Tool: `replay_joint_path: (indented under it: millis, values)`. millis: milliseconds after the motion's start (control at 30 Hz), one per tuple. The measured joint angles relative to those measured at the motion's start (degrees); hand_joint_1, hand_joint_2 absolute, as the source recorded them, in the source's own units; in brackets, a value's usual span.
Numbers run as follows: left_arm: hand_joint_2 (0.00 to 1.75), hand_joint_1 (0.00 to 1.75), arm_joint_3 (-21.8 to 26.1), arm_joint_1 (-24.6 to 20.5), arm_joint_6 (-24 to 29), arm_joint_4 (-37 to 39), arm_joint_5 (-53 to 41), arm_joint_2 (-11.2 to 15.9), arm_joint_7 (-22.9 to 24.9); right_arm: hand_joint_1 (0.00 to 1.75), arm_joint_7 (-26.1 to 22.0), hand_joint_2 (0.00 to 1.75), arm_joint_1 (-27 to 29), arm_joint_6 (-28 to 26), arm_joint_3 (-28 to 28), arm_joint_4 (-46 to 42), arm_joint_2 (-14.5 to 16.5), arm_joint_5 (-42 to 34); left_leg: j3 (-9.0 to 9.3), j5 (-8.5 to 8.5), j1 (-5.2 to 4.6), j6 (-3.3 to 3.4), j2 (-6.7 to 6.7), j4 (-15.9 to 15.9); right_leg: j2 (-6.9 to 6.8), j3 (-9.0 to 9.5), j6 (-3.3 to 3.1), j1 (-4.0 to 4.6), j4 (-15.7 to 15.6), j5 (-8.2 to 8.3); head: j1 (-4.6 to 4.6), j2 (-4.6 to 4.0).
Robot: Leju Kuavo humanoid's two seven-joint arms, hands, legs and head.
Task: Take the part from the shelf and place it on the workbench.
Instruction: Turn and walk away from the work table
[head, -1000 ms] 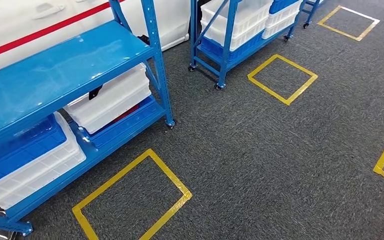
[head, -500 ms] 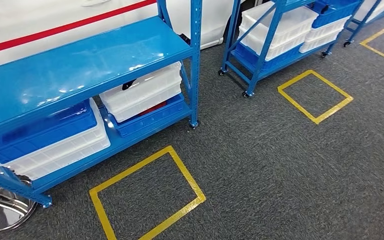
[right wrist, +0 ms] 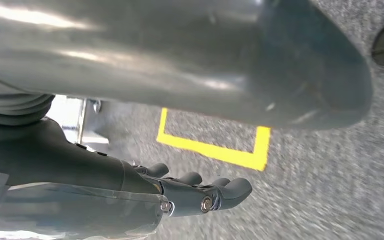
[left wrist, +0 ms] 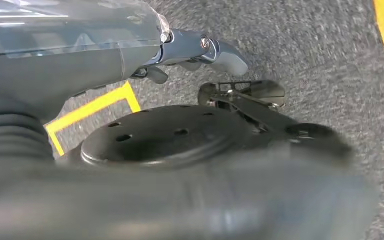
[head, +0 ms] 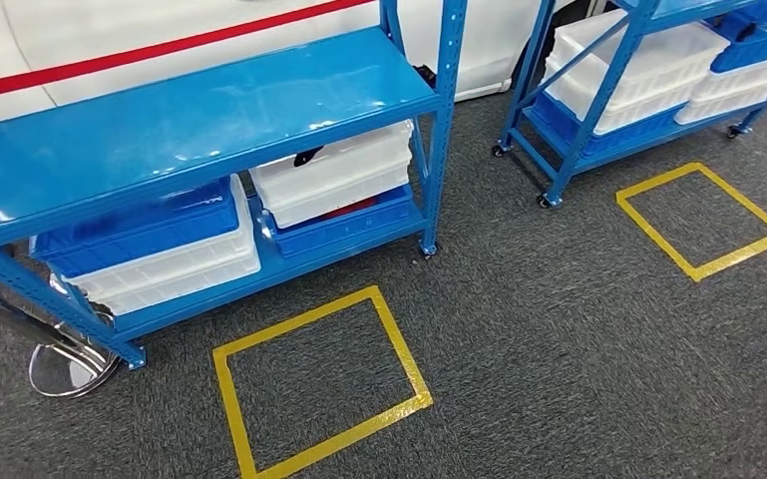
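1. The left hand (left wrist: 199, 50) hangs over the grey carpet (head: 578, 329); its dark fingers (left wrist: 224, 52) reach out with nothing in them, though how far apart they lie I cannot tell.
2. The right hand (right wrist: 194, 192) also hangs above the carpet, its fingers (right wrist: 232, 189) loosely extended side by side and holding nothing.
3. In the head view, a yellow tape square (head: 319, 384) lies on the carpet at about 6 o'clock from the middle of the picture.
4. At 10 o'clock stands the near blue shelf (head: 199, 135), its top board bare and glossy.
5. On its lower level, a blue crate (head: 140, 228) sits stacked on a white crate (head: 175, 267) at the left.
6. Beside them, a white crate (head: 334, 178) sits on another blue crate (head: 344, 225).
7. A small dark thing (head: 306, 157) shows at the rim of that white crate; whether it is the part I cannot tell.
8. At 8 o'clock, a shiny round metal base (head: 72, 367) rests by the shelf leg.
9. At 1 o'clock stands a second blue shelf (head: 598, 100) on castors with white and blue crates.
10. A second tape square (head: 703, 220) lies at 3 o'clock.
11. A white car with a red belt in front of it stands behind the shelves.
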Motion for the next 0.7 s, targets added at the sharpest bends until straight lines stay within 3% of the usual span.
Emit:
replay_joint_path:
  millis: [67,100,133,167,233,300,367,400,433,500,567,633,700]
  values:
    - [0.87,0.00,0.52,-0.27,0.04,0.00,0.01,-0.01,0.07,0.00,-0.38,0.00,-0.06,0.09,0.00,0.00,-0.02,0.10,3.47,2.26,-0.56,0.84,2.46,-6.92,-1.12,0.26,0.40,0.28,0.09,-0.21,0.04,0.00]
    - [1.31,0.00,0.69,-0.40,0.22,0.00,0.01,-0.02,0.13,0.00,-0.51,0.00,-0.09,0.07,0.00,0.00,-0.04,0.15,4.02,2.47,-0.82,1.21,3.08,-8.35,-1.66,0.34,0.67,0.37,0.11,-0.28,0.05,0.00]
    - [1.75,0.00,0.80,-0.47,0.50,0.00,-0.01,-0.02,0.27,0.00,-0.62,0.00,-0.18,0.04,0.01,-0.01,-0.07,0.23,3.94,2.40,-1.03,1.48,2.87,-8.69,-2.24,0.44,0.98,0.41,0.06,-0.30,0.08,0.00]
    - [1.75,0.00,0.87,-0.46,0.91,0.00,-0.02,-0.03,0.51,0.00,-0.68,0.00,-0.36,0.02,0.01,-0.02,-0.10,0.31,3.90,2.64,-0.97,1.82,2.11,-8.91,-2.83,0.62,1.31,0.43,-0.07,-0.30,0.09,0.00]
    - [1.75,0.00,0.90,-0.35,1.74,0.00,-0.05,-0.09,1.13,0.00,-0.71,0.00,-0.57,0.08,0.02,-0.07,-0.22,0.50,4.20,3.27,-0.65,2.42,0.86,-9.63,-1.54,0.60,1.98,0.25,0.71,-1.16,0.12,0.00]
    - [1.75,0.00,0.90,-0.45,2.23,0.00,-0.06,-0.16,1.68,0.00,-0.71,0.00,-0.44,0.35,0.02,-0.08,-0.35,0.64,4.30,3.88,-0.36,2.97,-0.28,-10.14,1.97,-1.55,2.42,-0.07,5.50,-4.31,0.19,0.00]
    - [0.87,0.00,0.90,-0.60,2.53,0.00,-0.06,-0.22,2.11,0.00,-0.67,0.00,-0.33,0.62,0.03,-0.07,-0.39,0.74,4.00,4.07,-0.34,3.23,-1.62,-10.12,3.87,-5.21,2.65,-0.21,12.80,-7.60,0.22,0.00]
    - [0.44,0.00,0.90,-0.59,2.68,0.00,-0.06,-0.25,2.27,0.00,-0.66,0.00,-0.31,0.68,0.03,-0.07,-0.40,0.79,3.95,4.09,-0.35,3.25,-2.35,-10.07,4.11,-6.35,2.75,-0.25,14.94,-7.89,0.22,0.00]
    - [0.00,0.00,0.90,-0.54,2.79,0.00,-0.06,-0.27,2.44,0.00,-0.63,0.00,-0.31,0.68,0.03,-0.07,-0.43,0.84,3.96,4.08,-0.33,3.22,-3.12,-9.98,4.22,-6.55,2.81,-0.31,15.04,-7.03,0.22,0.00]
    - [0.00,0.00,0.90,-0.51,2.87,0.00,-0.06,-0.32,2.68,0.00,-0.62,0.00,-0.25,0.67,0.03,-0.07,-0.55,0.91,4.04,3.96,-0.28,2.99,-4.67,-9.66,5.14,-3.98,2.79,-0.58,9.07,-2.78,0.23,0.00]
    - [0.00,0.00,0.90,-0.61,2.87,0.00,-0.06,-0.36,2.79,0.00,-0.63,0.00,-0.07,0.67,0.02,-0.04,-0.66,0.96,3.76,3.70,-0.40,2.42,-6.08,-9.08,7.30,-1.13,2.69,-0.82,2.33,0.06,0.23,0.00]
    - [0.00,0.00,0.90,-0.63,2.86,0.00,-0.06,-0.37,2.83,0.00,-0.65,0.00,-0.09,0.67,0.03,-0.02,-0.70,1.01,3.30,3.63,-0.43,1.67,-7.09,-8.85,8.13,-0.43,2.38,-0.69,0.37,0.24,0.21,0.00]
    - [0.00,0.00,0.90,-0.49,2.86,0.00,-0.06,-0.36,2.85,0.00,-0.66,0.00,-0.37,0.66,0.04,-0.03,-0.66,1.04,3.09,3.62,-0.25,0.97,-7.60,-8.84,6.96,-0.29,1.68,-0.70,0.11,0.42,0.20,0.00]
